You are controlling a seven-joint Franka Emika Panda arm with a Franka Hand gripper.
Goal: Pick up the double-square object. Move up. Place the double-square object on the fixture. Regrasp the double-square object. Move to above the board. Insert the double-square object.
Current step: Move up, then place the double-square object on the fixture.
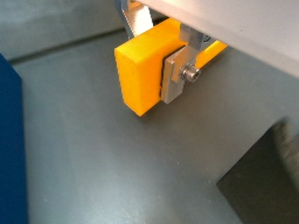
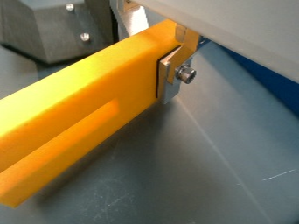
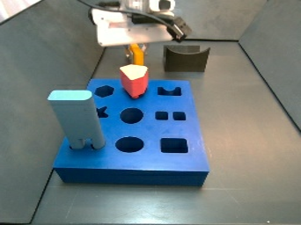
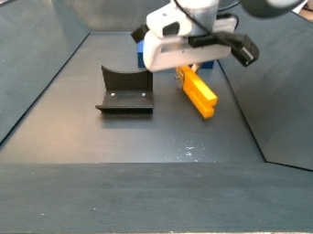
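I have the hand (image 4: pixel 193 68) clamped on one end of the double-square object (image 4: pixel 197 90), which hangs tilted over the floor just right of the fixture (image 4: pixel 124 91), newly grasped and now to be moved up.

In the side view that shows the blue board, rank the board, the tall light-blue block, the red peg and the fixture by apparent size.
1. Board
2. Light-blue block
3. Fixture and red peg look alike; the fixture stands farther back, so unranked.

The gripper, behind the peg, holds the double-square object.

Gripper (image 4: pixel 196 66): white body, black side blocks, flat silver fingers (image 1: pixel 176 77) with a screw.
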